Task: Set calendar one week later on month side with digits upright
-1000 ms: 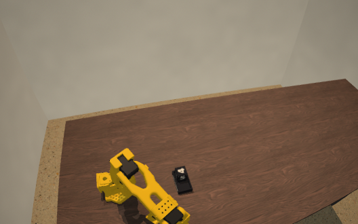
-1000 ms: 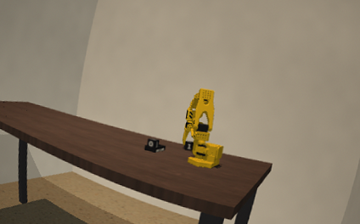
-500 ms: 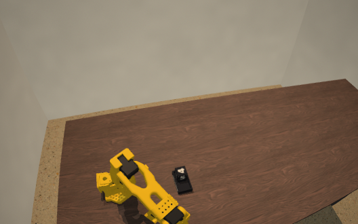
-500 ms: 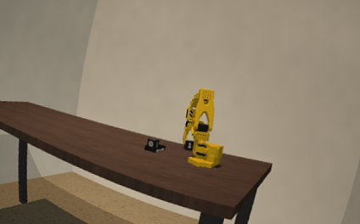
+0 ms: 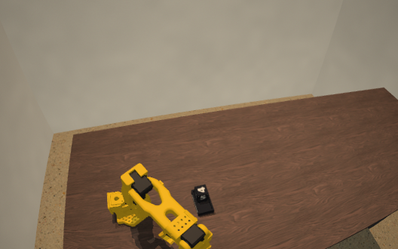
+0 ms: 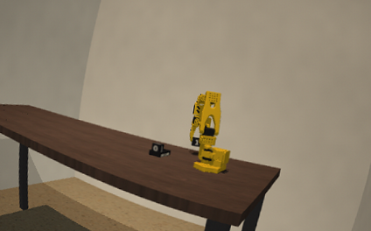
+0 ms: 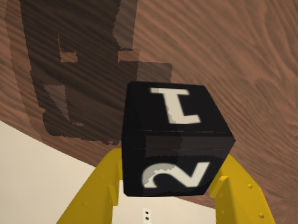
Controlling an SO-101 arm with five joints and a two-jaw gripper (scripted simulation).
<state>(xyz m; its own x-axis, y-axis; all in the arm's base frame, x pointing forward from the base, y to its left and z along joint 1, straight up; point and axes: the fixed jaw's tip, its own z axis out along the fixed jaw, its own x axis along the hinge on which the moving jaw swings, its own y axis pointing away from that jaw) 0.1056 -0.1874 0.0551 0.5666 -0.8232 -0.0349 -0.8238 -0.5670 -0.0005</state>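
Presently, as seen from across the room, the yellow arm (image 5: 158, 204) (image 6: 210, 115) stands on the wooden bench (image 5: 264, 162) (image 6: 92, 149) (image 7: 250, 50), its base (image 5: 114, 200) (image 6: 211, 168) near the short edge at the right of the exterior view, which is the left edge in the view from above. The claw (image 6: 195, 141) (image 7: 172, 172) is closed on a black cube (image 6: 196, 142) (image 7: 175, 140), one finger against either side, and holds it raised over the bench, on the side of the arm toward the far long edge in the exterior view. Two white digits show on this cube in the wrist view: a 1 on the upper face, inverted in that view, and a 2 on the face below it, turned on its side. The upper part of the arm leans over the base; its shadow (image 7: 75, 95) falls dark on the wood, and the bench's edge curves across the lower part of the wrist view. The small black tray (image 5: 205, 208) (image 6: 165, 154) lies on the bench well in from the corners, to the left of the base in the exterior view. A second black cube (image 5: 201, 193) (image 6: 156, 147) stands at one end of the tray, with a 4 on top and a 0 on a side face, while the other end of the tray is bare
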